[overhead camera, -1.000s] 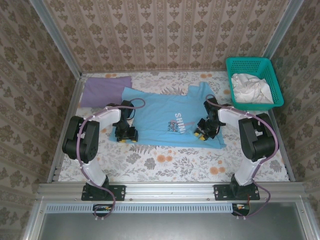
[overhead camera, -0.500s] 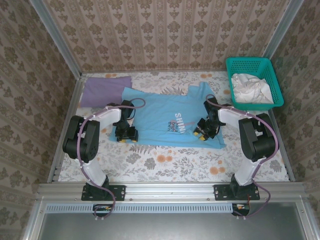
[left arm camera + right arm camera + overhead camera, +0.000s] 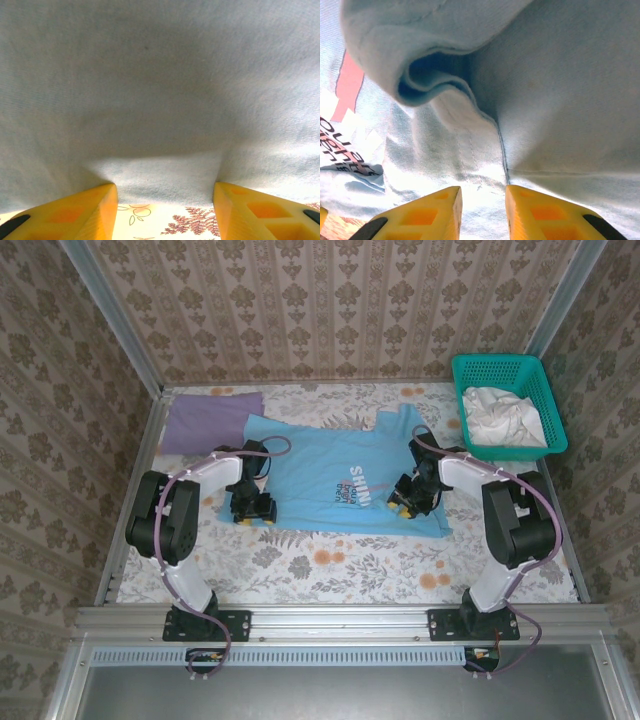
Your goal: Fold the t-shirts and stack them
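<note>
At the upper left of the top view a lavender tee point(image 3: 210, 420) lies folded flat on the floral worktop point(image 3: 330, 565), its right edge touching the sky-blue tee point(image 3: 320, 475). The blue tee is spread across the middle of the worktop, with its print facing up towards the right.

The left hand point(image 3: 250, 508) is low at the blue tee's lower left edge. In the left wrist view its yellow fingers point(image 3: 75, 215) stand wide apart, and the hem of the sky-blue tee point(image 3: 160, 100) runs between them. Nothing is gripped.

The right hand point(image 3: 405, 502) sits on the tee's right side beside the print. In its wrist view the fingers point(image 3: 427, 217) are close together, with a seam of the sky-blue tee point(image 3: 555, 100) running into the narrow gap. I cannot tell whether they pinch the cloth.

At the upper right a teal basket point(image 3: 530, 375) holds crumpled white cloth point(image 3: 500, 418).
</note>
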You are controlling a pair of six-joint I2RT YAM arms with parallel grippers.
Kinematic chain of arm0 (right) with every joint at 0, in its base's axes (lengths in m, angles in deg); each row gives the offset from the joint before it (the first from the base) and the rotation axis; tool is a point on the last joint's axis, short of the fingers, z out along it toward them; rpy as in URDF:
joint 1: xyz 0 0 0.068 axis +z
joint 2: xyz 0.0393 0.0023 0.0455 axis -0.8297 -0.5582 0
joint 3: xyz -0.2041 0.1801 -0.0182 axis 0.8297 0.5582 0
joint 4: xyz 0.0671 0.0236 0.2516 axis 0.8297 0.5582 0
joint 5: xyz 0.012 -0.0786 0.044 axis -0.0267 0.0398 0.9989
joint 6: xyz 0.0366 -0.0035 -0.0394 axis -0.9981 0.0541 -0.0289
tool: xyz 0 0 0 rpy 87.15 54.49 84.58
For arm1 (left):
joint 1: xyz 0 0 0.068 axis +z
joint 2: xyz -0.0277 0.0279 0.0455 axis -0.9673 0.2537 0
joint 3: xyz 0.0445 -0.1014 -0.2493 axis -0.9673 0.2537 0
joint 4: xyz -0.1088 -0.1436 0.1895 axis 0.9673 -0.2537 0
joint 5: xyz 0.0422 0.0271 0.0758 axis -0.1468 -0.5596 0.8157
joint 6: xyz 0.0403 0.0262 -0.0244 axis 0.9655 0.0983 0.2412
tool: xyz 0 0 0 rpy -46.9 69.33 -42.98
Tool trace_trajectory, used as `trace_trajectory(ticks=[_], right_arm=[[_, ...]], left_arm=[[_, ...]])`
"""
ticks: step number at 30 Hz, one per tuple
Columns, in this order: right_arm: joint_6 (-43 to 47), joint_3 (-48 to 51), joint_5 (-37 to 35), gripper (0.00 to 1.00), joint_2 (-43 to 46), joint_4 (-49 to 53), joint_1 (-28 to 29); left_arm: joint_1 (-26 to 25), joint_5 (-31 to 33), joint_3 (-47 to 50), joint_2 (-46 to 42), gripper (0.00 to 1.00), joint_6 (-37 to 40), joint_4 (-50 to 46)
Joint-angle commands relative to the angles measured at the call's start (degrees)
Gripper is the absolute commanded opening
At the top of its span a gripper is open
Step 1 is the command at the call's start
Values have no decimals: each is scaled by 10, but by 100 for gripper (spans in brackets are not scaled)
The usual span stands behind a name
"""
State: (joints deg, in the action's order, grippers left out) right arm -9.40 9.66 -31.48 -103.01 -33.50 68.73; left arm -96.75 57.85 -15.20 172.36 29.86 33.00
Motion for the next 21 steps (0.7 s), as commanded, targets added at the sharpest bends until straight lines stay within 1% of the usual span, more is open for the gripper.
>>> trace_trajectory(ticks=[1, 14, 16, 21], right_arm=[[12, -8, -3, 31, -7, 9, 2], [16, -18, -10, 30, -37, 6, 3], [17, -16, -10, 28, -39, 4, 3], [10, -13, -9, 19, -40, -1, 4]], left_arm=[[-3, 2, -5, 12, 54, 10, -7], [-4, 2, 0, 5, 55, 9, -8], [-4, 3, 1, 5, 55, 9, -7], [-4, 3, 1, 5, 55, 9, -7]])
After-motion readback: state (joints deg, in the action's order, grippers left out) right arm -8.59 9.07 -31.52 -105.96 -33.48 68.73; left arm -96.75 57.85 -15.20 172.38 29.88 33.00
